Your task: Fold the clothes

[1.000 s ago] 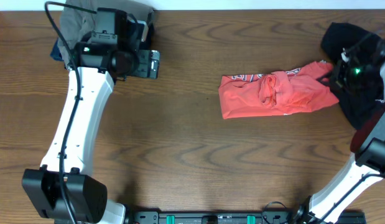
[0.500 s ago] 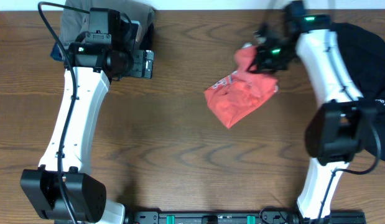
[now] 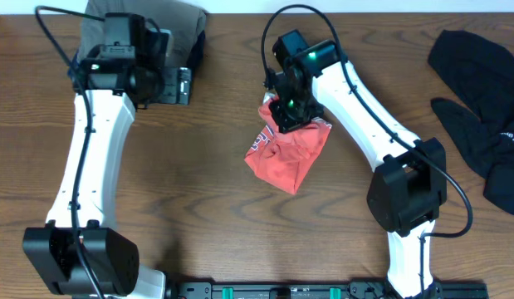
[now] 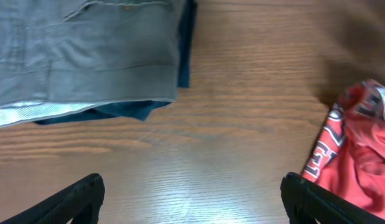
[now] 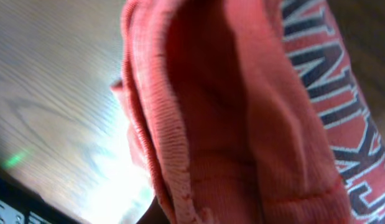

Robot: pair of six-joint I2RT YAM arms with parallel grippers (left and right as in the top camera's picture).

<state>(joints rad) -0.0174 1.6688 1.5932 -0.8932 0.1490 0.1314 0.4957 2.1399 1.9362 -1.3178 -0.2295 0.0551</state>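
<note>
Two garments unfolded: black garment (image 3: 481, 100) far right on the tabletop (image 3: 198, 216), coral T-shirt (image 3: 283, 158) bunched mid-tabletop, pinched by the closed right claw (image 3: 288, 112). Looks like repositioning; next move: lay flat, spread. Left claw (image 4: 192, 198) wide, empty, near grey folded stack (image 4: 86, 50). Only overhead shows the black garment; right wrist shows hem stitching.

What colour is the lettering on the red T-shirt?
Navy letters edged in white; the lettering on the T-shirt shows best in the right wrist view.
</note>
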